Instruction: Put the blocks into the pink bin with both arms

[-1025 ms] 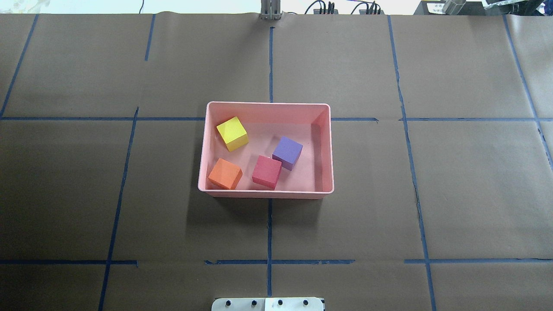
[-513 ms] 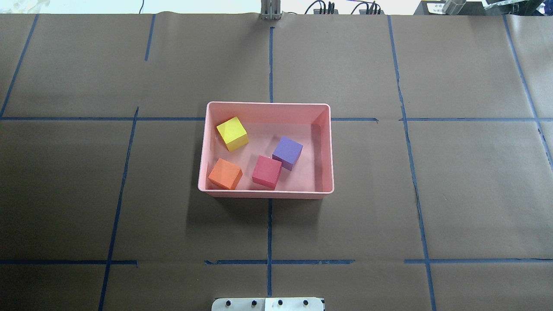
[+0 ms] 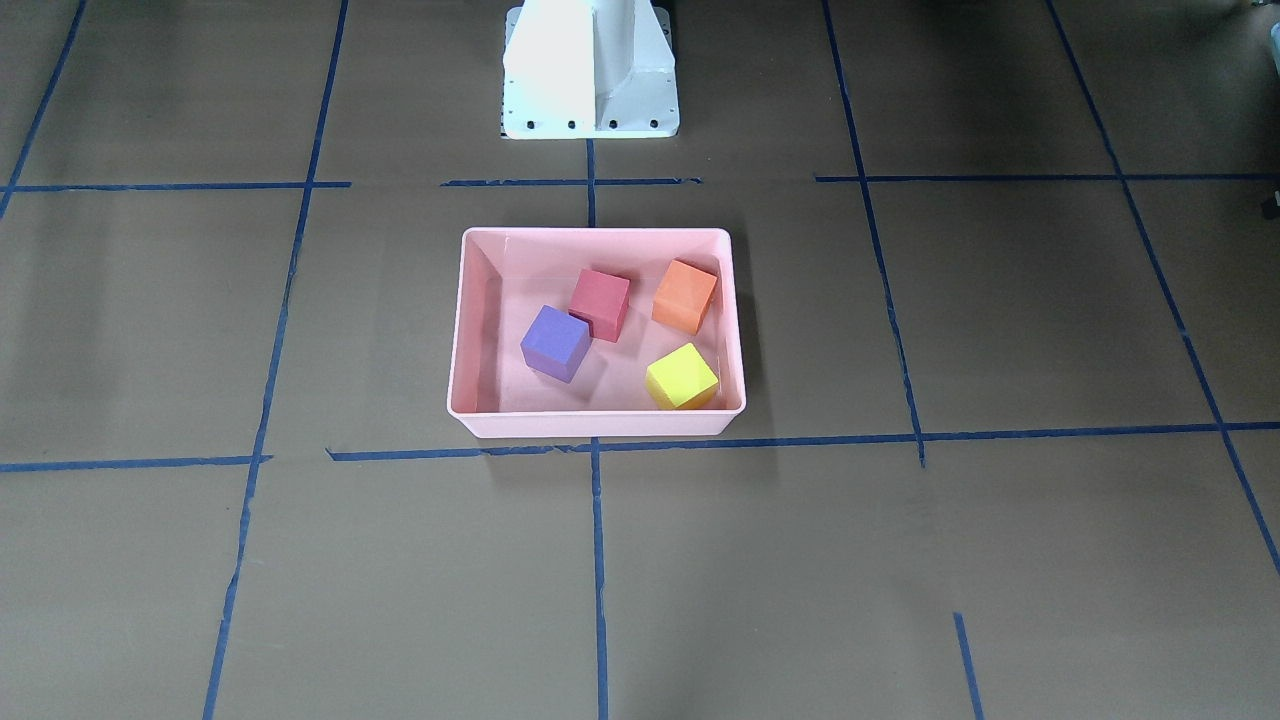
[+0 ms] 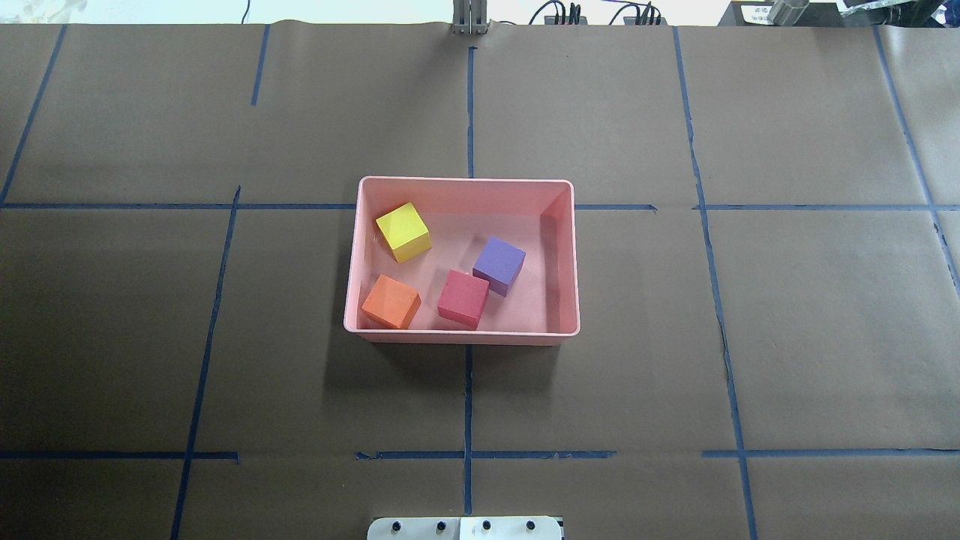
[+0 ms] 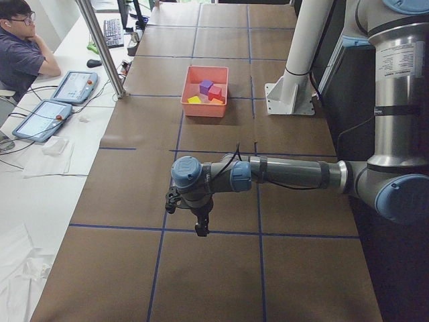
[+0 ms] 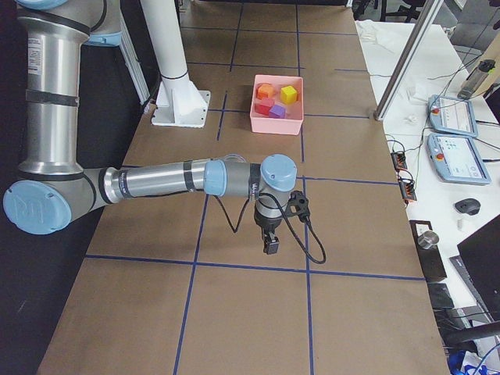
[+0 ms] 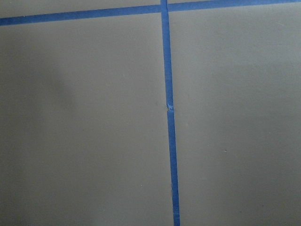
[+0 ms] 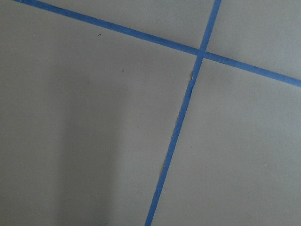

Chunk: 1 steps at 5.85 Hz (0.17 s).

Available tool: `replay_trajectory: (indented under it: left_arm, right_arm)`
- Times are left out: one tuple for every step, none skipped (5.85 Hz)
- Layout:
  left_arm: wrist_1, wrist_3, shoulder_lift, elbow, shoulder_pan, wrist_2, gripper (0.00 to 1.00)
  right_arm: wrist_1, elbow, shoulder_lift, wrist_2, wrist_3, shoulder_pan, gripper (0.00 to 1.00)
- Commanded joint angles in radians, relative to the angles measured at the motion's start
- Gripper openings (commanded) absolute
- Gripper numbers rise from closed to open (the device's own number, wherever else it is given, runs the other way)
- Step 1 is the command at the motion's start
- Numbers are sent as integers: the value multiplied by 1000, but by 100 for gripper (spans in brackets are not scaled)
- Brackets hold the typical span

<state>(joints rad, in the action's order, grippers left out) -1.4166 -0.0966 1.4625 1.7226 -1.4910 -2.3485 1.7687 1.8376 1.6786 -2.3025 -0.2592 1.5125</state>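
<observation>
The pink bin (image 4: 461,181) sits at the table's middle and holds all four blocks: yellow-green (image 4: 403,232), orange (image 4: 390,301), red-pink (image 4: 463,298) and purple (image 4: 499,265). It also shows in the front-facing view (image 3: 595,233). Neither arm shows in the overhead or front-facing view. My left gripper (image 5: 200,228) hangs over bare paper far from the bin (image 5: 204,110) in the exterior left view. My right gripper (image 6: 270,244) does the same in the exterior right view. I cannot tell whether either is open or shut. Both wrist views show only brown paper and blue tape.
The white pedestal base (image 3: 590,70) stands behind the bin on the robot's side. Brown paper with blue tape lines (image 4: 468,397) covers the table. An operator (image 5: 20,50) sits at a side desk with tablets (image 5: 47,117). A metal post (image 5: 100,47) stands at the far edge.
</observation>
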Motion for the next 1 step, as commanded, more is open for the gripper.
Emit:
replay_trajectory:
  left_arm:
    - [1,0,1,0,2,0,100]
  right_arm:
    - [0,-20,0,-2,0,0,100]
